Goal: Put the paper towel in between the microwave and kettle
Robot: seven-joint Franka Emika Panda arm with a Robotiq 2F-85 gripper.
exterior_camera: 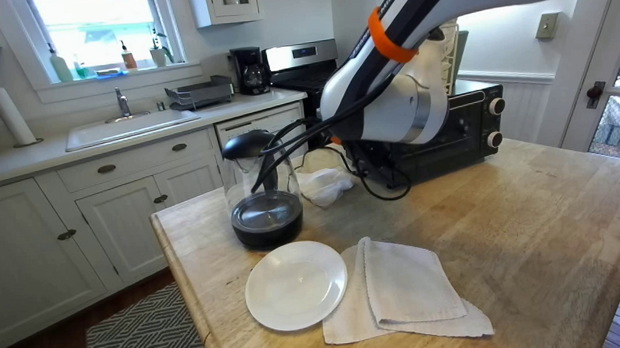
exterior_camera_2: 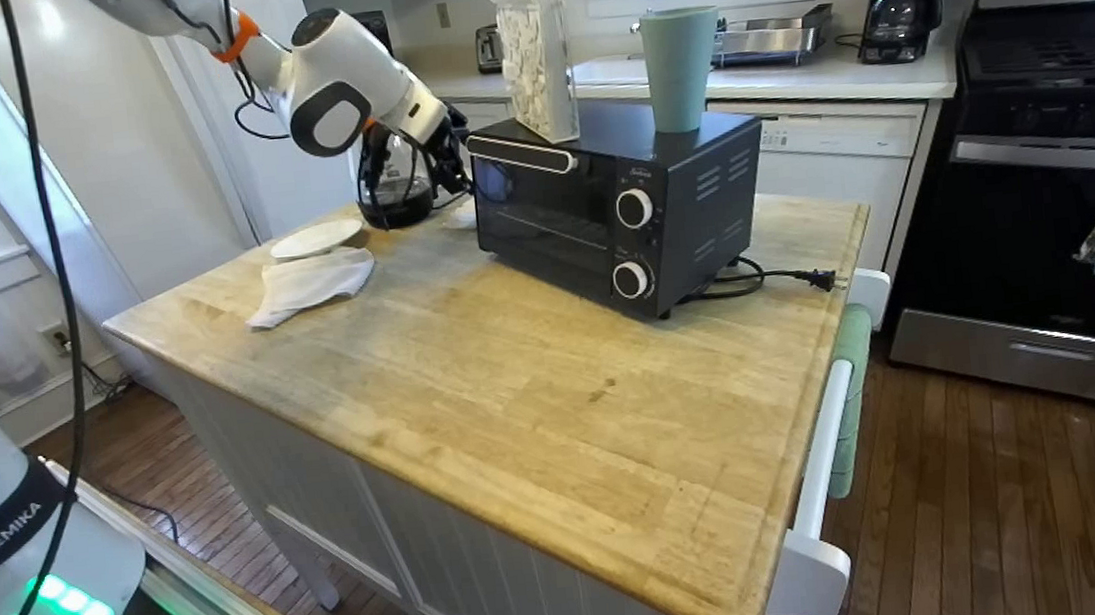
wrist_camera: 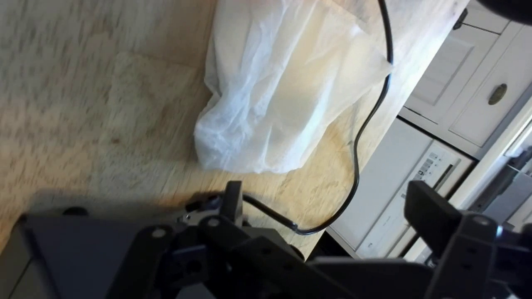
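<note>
The paper towel (exterior_camera: 325,187) is white and crumpled on the wooden table between the kettle and the microwave. It also shows in the wrist view (wrist_camera: 274,95), and a small part in an exterior view (exterior_camera_2: 461,216). The clear glass kettle (exterior_camera: 268,218), with black lid and base, stands on one side of it; it also shows in an exterior view (exterior_camera_2: 397,204). The black microwave (exterior_camera_2: 548,209) stands on the other side, partly behind the arm in an exterior view (exterior_camera: 441,146). My gripper (wrist_camera: 325,195) is open, with nothing between its fingers.
A white plate (exterior_camera: 296,286) and a folded cream cloth (exterior_camera: 406,291) lie before the kettle. A black cord (wrist_camera: 356,166) curves beside the towel. A glass holder of white items (exterior_camera_2: 536,67) and a green cup (exterior_camera_2: 681,69) stand on the microwave.
</note>
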